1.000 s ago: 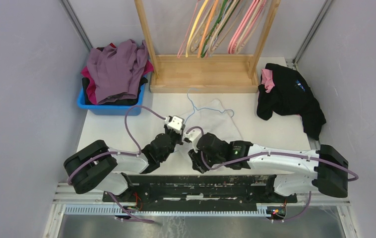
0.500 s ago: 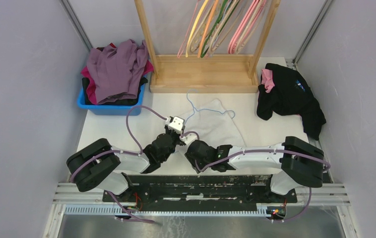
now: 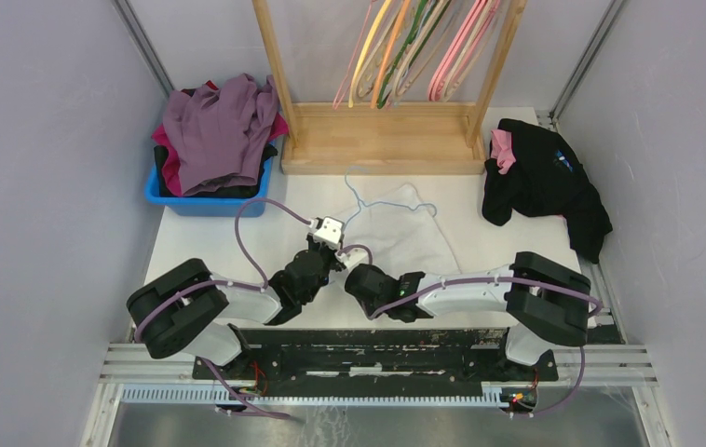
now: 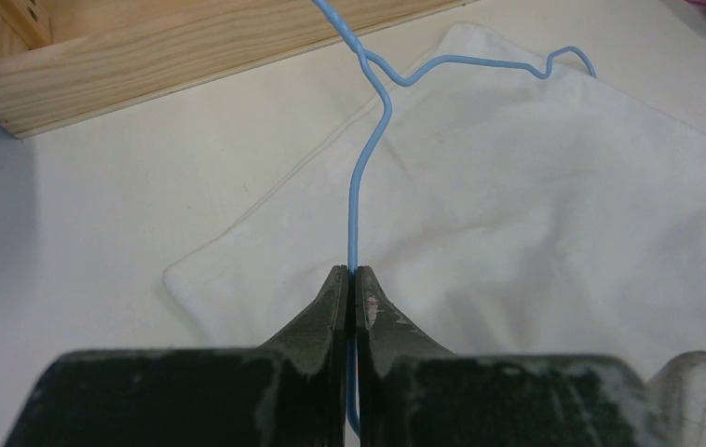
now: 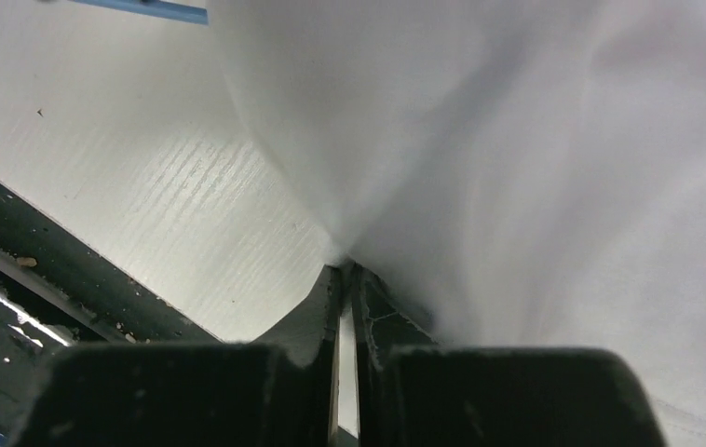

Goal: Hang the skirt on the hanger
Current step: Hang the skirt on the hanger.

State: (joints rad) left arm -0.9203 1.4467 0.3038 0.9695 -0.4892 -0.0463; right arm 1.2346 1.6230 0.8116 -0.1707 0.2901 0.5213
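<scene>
Near the middle of the table (image 3: 196,244), a little toward its near edge, the white skirt (image 3: 410,237) lies spread flat. A blue wire hanger (image 4: 350,223) rests on the skirt, its hook pointing toward the far edge. The left gripper (image 4: 350,276) has its 2 fingers pressed together on the hanger's wire, just below the neck. The right gripper (image 5: 345,272) sits at the skirt's near edge, jaws almost together, with a fold of white cloth pinched at the tips. Along the far edge stands a wooden rack (image 3: 382,140) hung with coloured hangers. A blue bin (image 3: 202,203) of clothes sits at the far left corner, and a black garment (image 3: 540,182) lies at the far right.
</scene>
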